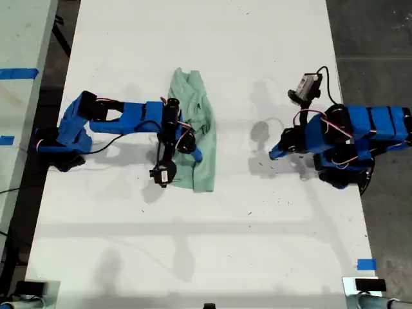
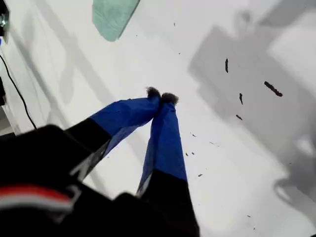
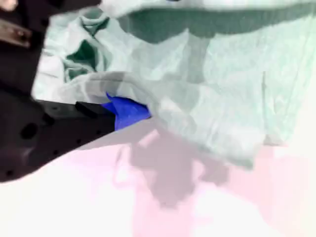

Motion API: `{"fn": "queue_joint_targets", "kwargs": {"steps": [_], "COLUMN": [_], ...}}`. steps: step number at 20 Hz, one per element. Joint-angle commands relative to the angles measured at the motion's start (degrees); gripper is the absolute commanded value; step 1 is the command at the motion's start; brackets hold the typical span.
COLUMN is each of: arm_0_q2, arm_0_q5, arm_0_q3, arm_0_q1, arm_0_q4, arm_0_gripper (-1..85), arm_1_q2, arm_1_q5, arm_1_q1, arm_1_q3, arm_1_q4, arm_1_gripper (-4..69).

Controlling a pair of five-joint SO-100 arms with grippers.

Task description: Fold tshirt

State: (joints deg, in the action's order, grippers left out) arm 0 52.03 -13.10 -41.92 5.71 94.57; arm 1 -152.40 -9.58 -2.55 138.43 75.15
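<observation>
Tshirt (image 1: 195, 132) lying lengthwise on white table (image 1: 212, 238), left of centre in exterior view, bunched and partly folded along its length. Second gripper (image 3: 129, 109) at tshirt's edge, one blue finger tucked under a lifted fold of cloth (image 3: 207, 98); other finger hidden, jaw state cannot tell. First gripper (image 2: 161, 96) at exterior view's right (image 1: 275, 153), well apart from tshirt, fingertips pressed together, clenched on nothing, over bare table with dark specks (image 2: 272, 89)
</observation>
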Motion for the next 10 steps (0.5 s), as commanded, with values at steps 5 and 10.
{"fn": "queue_joint_targets", "kwargs": {"steps": [5,10], "arm_0_q2": [24.3,33.2], "arm_0_q5": [1.2,2.0], "arm_0_q3": [-2.3,-13.5], "arm_0_q1": [0.9,0.5], "arm_0_q4": [18.2,19.6], "arm_0_gripper": [28.7,29.3], "arm_1_q2": [-1.1,-1.1], "arm_1_q5": [0.1,0.3], "arm_1_q1": [0.7,0.7], "arm_1_q3": [-1.7,-3.1], "arm_1_q4": [-1.4,-0.3], "arm_1_gripper": [-0.1,-0.1]}}
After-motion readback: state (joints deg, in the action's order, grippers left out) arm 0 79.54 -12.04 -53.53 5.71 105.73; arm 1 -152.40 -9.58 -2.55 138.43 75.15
